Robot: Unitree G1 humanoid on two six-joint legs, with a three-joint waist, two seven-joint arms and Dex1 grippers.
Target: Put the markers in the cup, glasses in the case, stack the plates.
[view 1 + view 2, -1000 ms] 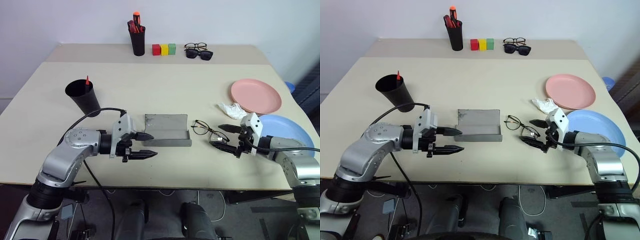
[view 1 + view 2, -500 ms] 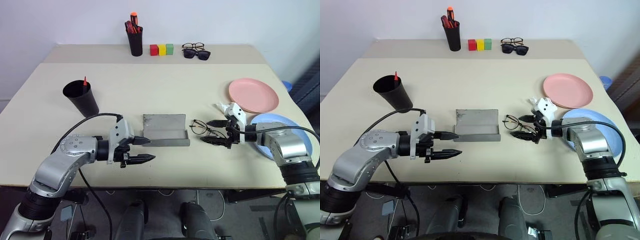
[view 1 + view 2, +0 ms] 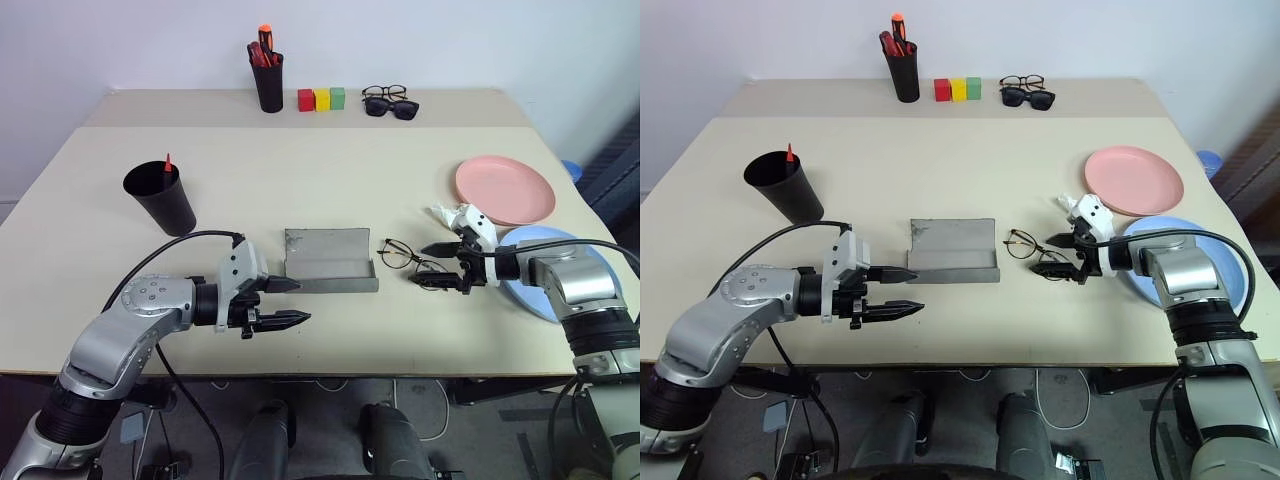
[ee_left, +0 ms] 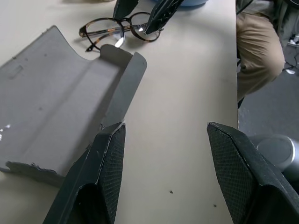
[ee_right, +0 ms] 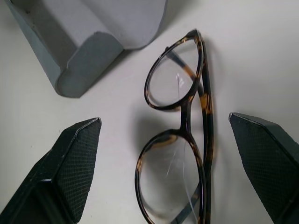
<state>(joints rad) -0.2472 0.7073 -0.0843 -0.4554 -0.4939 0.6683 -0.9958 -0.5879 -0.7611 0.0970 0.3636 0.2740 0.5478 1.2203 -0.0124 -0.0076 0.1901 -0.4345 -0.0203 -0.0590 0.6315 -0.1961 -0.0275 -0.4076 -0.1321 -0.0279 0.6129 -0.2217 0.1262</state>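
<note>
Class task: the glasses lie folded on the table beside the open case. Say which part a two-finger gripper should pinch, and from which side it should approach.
Probably the bridge of the glasses, approached from the plate side, where the open right gripper is. They lie flat, both lenses showing, and the bridge is the thin middle part, so pinching there should avoid the lenses.

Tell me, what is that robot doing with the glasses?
The robot's right hand is open right by the glasses on the table, not gripping them yet. The grey case lies open beside them, with the left hand open near it. The pink plate and blue plate aren't stacked.
</note>
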